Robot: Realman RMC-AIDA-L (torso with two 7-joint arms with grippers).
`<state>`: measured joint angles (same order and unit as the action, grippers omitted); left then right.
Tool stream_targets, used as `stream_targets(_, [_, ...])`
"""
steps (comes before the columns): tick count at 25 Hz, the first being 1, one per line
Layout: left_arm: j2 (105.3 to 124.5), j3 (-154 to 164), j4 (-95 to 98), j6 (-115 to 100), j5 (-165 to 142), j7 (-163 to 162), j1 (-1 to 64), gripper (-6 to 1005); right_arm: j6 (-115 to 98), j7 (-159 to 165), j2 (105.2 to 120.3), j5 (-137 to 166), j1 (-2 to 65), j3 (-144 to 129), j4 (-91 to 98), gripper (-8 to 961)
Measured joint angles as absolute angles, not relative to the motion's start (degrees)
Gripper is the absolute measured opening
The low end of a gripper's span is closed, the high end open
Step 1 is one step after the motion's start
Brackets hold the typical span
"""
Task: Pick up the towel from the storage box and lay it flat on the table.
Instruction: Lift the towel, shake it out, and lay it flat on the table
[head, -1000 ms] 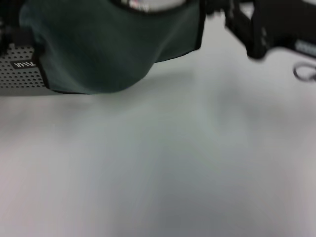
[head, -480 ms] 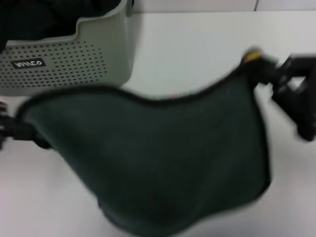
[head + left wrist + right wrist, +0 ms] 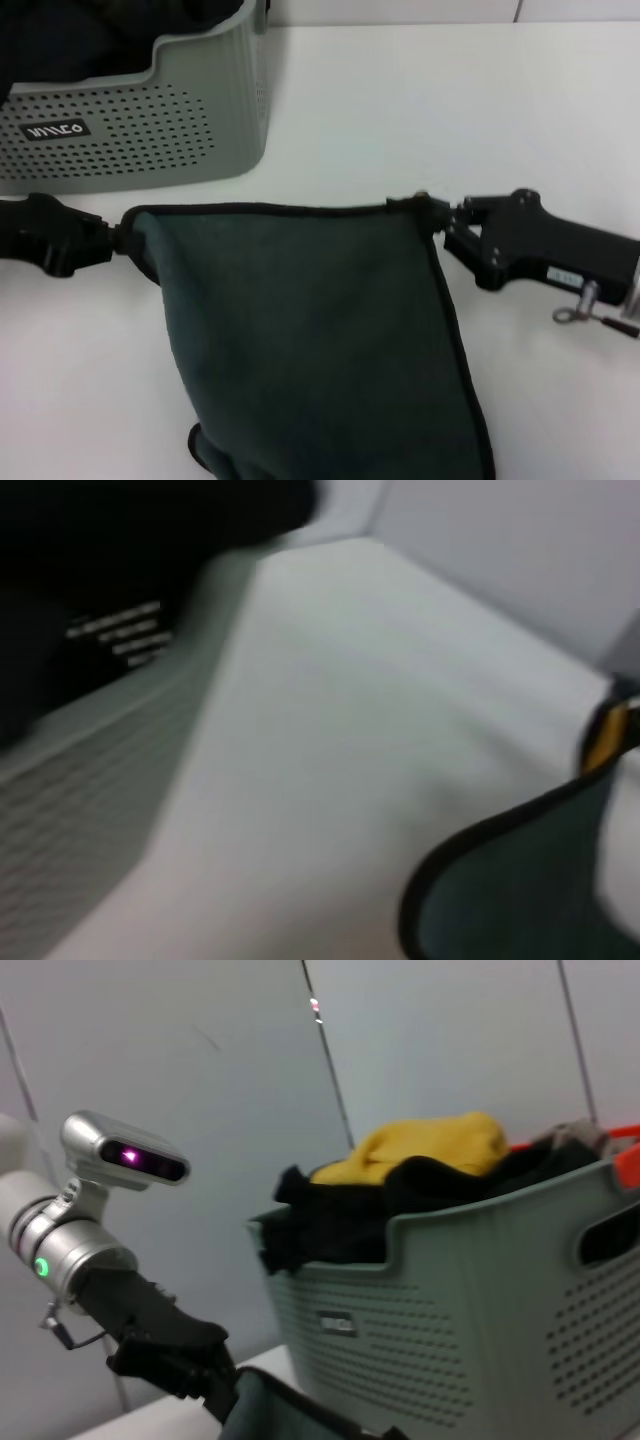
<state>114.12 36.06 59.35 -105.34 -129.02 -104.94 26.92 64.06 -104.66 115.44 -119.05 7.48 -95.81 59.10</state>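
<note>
The dark green towel [image 3: 310, 340] with black edging is stretched taut along its far edge between my two grippers, just in front of the storage box [image 3: 150, 130]. My left gripper [image 3: 118, 240] is shut on the towel's left corner and my right gripper [image 3: 432, 213] on its right corner. The cloth runs toward me over the white table [image 3: 450, 110] and out of the bottom of the head view, with a fold at its lower left. In the left wrist view the towel [image 3: 520, 890] and the storage box [image 3: 90, 770] show. The right wrist view shows the left gripper [image 3: 205, 1385] at the towel [image 3: 290, 1412].
The storage box [image 3: 480, 1300] holds more cloths, one yellow [image 3: 430, 1145] and one black [image 3: 340, 1215]. It stands at the table's far left, close behind the towel's far edge. A grey wall rises behind the table.
The towel has come down from above the storage box and toward me. Its sagging far edge is now pulled straight, and both grippers sit lower and nearer.
</note>
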Motion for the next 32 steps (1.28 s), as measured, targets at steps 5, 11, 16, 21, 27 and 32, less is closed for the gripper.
stream_targets(5, [113.96, 36.3, 57.65, -100.17, -131.97, -105.35, 28.45, 59, 57.37, -105.33, 115.32, -118.36, 11.97, -96.13, 57.46, 17])
stream_targets(11, [113.85, 36.31, 57.54, -93.91, -132.62, -106.67, 28.79, 60, 49.06, -105.62, 115.58, -117.05, 18.1, -96.61, 53.55, 18])
stream_targets(16, [114.3, 36.36, 57.5, -92.59, -132.66, -106.32, 28.58, 62, 46.41, -106.32, 115.82, -116.42, 19.28, -96.87, 53.65, 19])
stream_targets(21, [114.55, 36.72, 57.56, -96.15, -130.18, -105.74, 27.99, 63, 51.91, -106.85, 115.51, -116.42, 18.58, -95.77, 54.21, 20])
stream_targets(27, [115.15, 37.48, 65.05, -111.42, -109.43, -107.16, 25.28, 65, 69.69, -107.6, 115.58, -116.73, 13.27, -87.45, 60.07, 21])
stream_targets(32, [114.69, 40.44, 70.4, -112.07, -95.13, -109.91, 25.88, 66, 71.65, -110.06, 115.51, -116.65, 7.26, -81.55, 78.06, 22])
